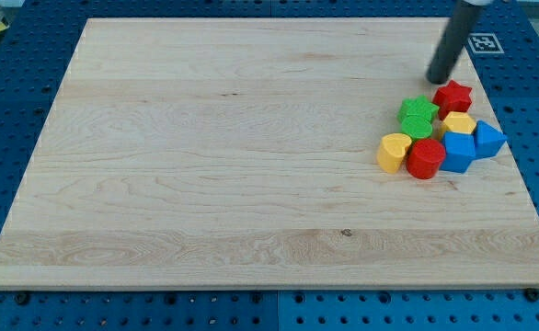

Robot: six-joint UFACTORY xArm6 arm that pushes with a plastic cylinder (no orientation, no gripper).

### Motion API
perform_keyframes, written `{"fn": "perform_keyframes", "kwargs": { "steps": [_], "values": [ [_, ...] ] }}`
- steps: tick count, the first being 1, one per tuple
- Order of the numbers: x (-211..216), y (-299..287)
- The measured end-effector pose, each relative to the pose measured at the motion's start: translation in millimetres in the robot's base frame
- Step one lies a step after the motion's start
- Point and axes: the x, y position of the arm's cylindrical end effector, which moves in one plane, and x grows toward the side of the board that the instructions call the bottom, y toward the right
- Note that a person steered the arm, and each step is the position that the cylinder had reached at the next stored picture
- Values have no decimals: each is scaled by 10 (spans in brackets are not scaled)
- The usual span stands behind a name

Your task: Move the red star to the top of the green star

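The tip stands on the desk, just far-left of the red star. The red star lies right of the green star, touching it. The arm has no claw.

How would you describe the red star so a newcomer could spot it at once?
Look at the wooden board and find the cluster of blocks near the view's right edge. The red star sits at the cluster's upper right, just below my tip, right of the green star and above a yellow block. It is the only red piece with points; the other red block is rounded.
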Motion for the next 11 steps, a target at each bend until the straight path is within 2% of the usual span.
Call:
{"fn": "perform_keyframes", "kwargs": {
  "steps": [1, 2, 3, 4, 5, 6, 7, 9, 10, 11],
  "values": [
    [-80, 39],
    [136, 552],
    [565, 776],
    [811, 770],
    [814, 445],
    [747, -126],
    [568, -389],
    [442, 502],
    [163, 704],
    [-13, 467]
  ]
}}
